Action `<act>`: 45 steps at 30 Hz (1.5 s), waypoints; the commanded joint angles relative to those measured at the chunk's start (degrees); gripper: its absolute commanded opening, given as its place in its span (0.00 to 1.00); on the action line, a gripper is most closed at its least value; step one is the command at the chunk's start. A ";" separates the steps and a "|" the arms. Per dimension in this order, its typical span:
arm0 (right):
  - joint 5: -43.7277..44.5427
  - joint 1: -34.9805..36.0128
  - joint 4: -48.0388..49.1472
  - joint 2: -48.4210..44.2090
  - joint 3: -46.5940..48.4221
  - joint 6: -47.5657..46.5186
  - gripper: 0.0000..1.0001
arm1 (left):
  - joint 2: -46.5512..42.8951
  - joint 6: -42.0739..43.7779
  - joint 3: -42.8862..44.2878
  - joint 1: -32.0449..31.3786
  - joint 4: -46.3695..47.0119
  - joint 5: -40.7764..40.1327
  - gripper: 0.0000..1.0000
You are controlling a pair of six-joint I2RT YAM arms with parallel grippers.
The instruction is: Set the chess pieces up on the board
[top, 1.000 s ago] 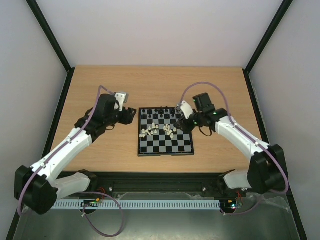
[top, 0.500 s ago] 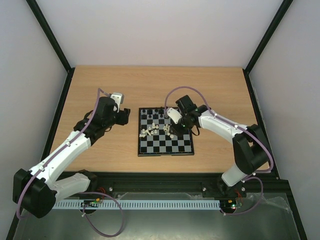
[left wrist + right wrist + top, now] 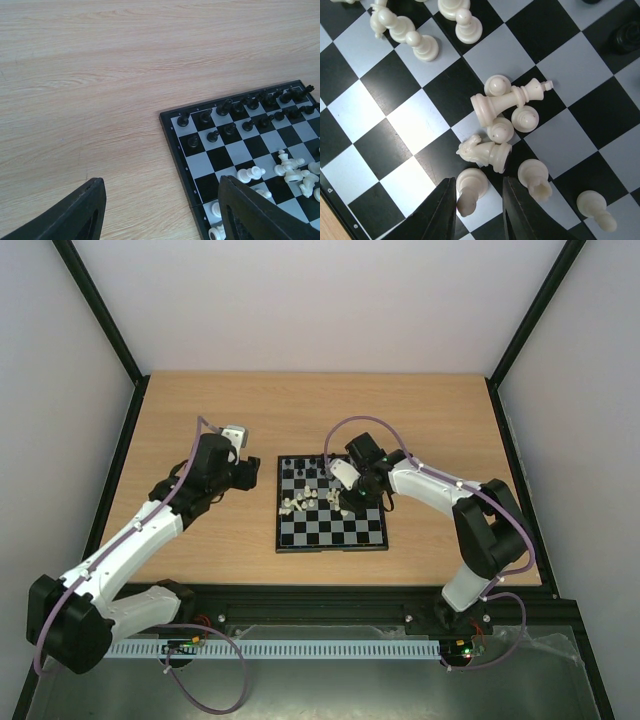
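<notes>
The board (image 3: 320,536) lies mid-table, with black chess pieces (image 3: 312,471) standing on its far rows and cream-white pieces (image 3: 300,503) scattered across the middle, some toppled. My right gripper (image 3: 346,503) hovers low over the right white cluster. In the right wrist view it (image 3: 479,210) is open, its fingers either side of a white piece (image 3: 471,187) that leans towards the left finger (image 3: 442,212). A toppled knight (image 3: 487,151), a toppled king (image 3: 502,103) and a rook (image 3: 535,178) lie close by. My left gripper (image 3: 250,472) is open and empty over bare table left of the board (image 3: 220,161).
The wooden table (image 3: 200,400) is ringed by a black frame and pale walls. In the left wrist view, black pieces (image 3: 225,107) stand in two rows and white pieces (image 3: 292,171) lie near the right finger (image 3: 250,210).
My right gripper has moved left from the board's right edge to over the white pieces and lowered. My left gripper has drawn back slightly to the left.
</notes>
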 commanded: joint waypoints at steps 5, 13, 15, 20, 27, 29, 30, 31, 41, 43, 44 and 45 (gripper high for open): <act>-0.32 0.56 -3.19 0.12 -0.57 -0.33 0.22 | 0.98 0.35 0.69 -0.08 0.04 -0.87 0.63; -1.01 0.56 -3.65 -0.38 -0.96 -0.23 0.26 | 0.85 0.35 0.64 -0.06 -0.06 -1.05 0.63; -1.18 0.56 -3.76 -0.21 -1.16 -0.23 0.26 | 0.94 0.35 0.60 -0.13 -0.06 -1.06 0.63; -1.31 0.56 -3.74 0.20 -1.54 -0.27 0.21 | 1.01 0.35 0.64 -0.12 -0.06 -0.96 0.63; -1.34 0.56 -4.41 -2.36 -1.80 -0.06 0.12 | 1.26 0.39 0.68 -0.13 -0.06 -0.79 0.63; -1.22 0.56 -5.46 -3.90 -1.81 -0.17 0.10 | 1.26 0.34 0.68 -0.09 -0.06 -0.76 0.63; -0.95 0.56 -6.59 -4.69 -1.81 -0.31 0.08 | 1.29 0.38 0.66 -0.09 -0.06 -0.78 0.63; -0.75 0.56 -7.41 -5.53 -1.70 -0.36 0.07 | 1.27 0.35 0.69 -0.09 -0.12 -0.71 0.63; -2.48 0.56 -13.69 -14.43 -4.57 -2.65 0.07 | 1.18 0.30 0.78 -0.15 -0.14 -0.30 0.63; -3.79 0.56 -13.02 -16.18 -6.62 -3.52 0.07 | 1.18 0.17 0.79 -0.09 -0.19 -0.30 0.63; -4.11 0.56 -12.30 -16.70 -7.68 -3.56 0.07 | 1.26 0.21 0.82 -0.09 -0.17 -0.20 0.63; -4.19 0.63 -11.72 -16.83 -8.51 -3.63 0.07 | 1.25 0.17 0.78 -0.09 -0.22 -0.17 0.63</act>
